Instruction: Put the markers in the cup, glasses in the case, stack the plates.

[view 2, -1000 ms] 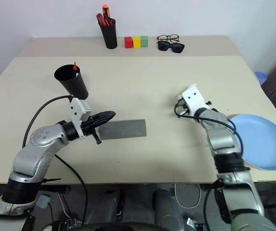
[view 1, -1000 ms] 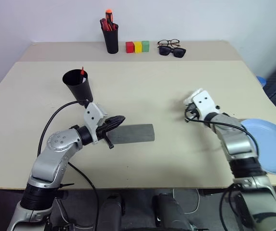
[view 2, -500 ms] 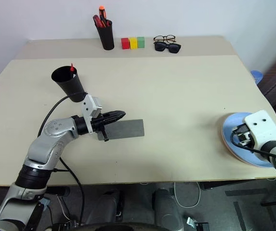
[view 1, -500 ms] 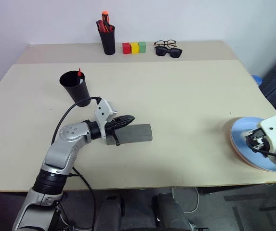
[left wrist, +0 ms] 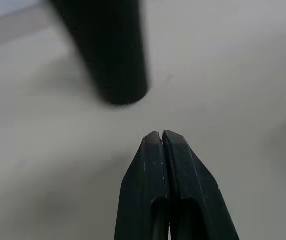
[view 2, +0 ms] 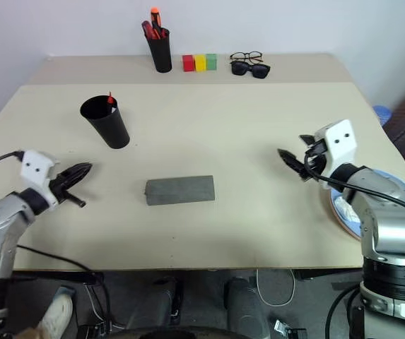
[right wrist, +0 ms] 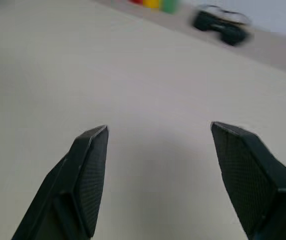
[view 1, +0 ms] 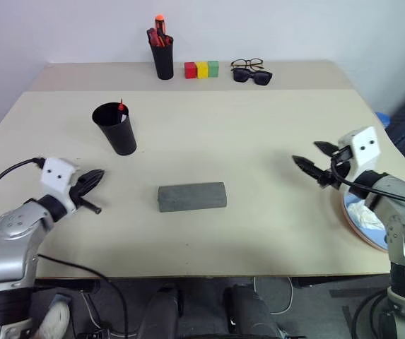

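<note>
The black cup (view 1: pixel 116 131) stands upright at the left, with a red marker tip (view 1: pixel 121 106) poking above its rim. In the table's middle lies the grey case (view 1: pixel 192 196), flap shut. The glasses are at the back edge. At the right edge the light blue plate (view 1: pixel 362 213) rests on the salmon pink plate (view 1: pixel 358 234), partly hidden by my right arm. My left gripper (view 1: pixel 93 178) hovers shut and empty, left of the case and in front of the cup (left wrist: pixel 114 55). Open and empty, my right gripper (view 1: pixel 304 151) hangs just left of the plates.
Along the back edge stand a black holder with red-orange pens (view 1: pixel 162 51), red, yellow and green blocks (view 1: pixel 201 68), and black sunglasses with a black-rimmed pair (view 1: pixel 251 71). The table edge runs close to the plates on the right.
My right gripper set a crumpled white tissue on the blue plate, opened, and drew back toward the table's middle. My left gripper swung left, away from the case.
</note>
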